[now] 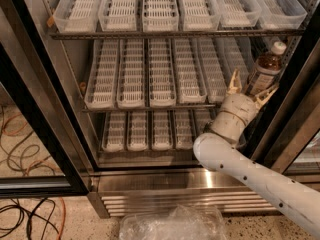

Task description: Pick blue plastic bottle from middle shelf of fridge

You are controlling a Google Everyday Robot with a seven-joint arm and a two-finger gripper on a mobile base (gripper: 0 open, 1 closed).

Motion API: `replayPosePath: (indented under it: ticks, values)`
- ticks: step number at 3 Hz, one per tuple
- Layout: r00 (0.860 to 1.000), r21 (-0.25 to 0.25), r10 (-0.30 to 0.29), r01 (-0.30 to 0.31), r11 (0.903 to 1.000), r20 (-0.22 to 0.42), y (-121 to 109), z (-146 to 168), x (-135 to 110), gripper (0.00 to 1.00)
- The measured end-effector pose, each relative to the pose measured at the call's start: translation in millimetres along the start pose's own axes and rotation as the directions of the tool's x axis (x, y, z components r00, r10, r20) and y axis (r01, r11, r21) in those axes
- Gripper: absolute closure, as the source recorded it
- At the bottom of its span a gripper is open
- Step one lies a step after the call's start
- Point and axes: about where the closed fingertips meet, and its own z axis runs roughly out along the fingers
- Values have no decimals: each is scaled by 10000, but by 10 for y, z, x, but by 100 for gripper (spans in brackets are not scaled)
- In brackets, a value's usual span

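Observation:
The blue plastic bottle (pixel 264 68) has dark brown liquid, a white cap and a label band. It stands upright at the right end of the middle shelf (pixel 150 107), beside the clear ribbed lane trays (pixel 161 69) of the fridge (pixel 165 183). My gripper (pixel 251 88) is on the white arm that comes from the lower right, and it sits just in front of and below the bottle. It is open, with its pale fingers (pixel 234 82) spread to either side of the bottle's lower part. The bottle's base is hidden behind the gripper.
A top rack of trays (pixel 165 9) hangs above the middle shelf, and a rack of shorter trays (pixel 145 132) lies below it. Black door frames stand at the left (pixel 40 114) and the right (pixel 285 109). A crumpled clear plastic bag (pixel 172 224) and cables (pixel 20 214) lie on the floor.

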Motion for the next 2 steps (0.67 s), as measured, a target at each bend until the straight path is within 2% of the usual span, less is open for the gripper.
replayPosePath:
  ticks: [1,2]
  values:
    - [10000,-9,-12,12,10000,5,5,2,2,44]
    - [9999,47,-116,116,9999,96,35,92,28,66]
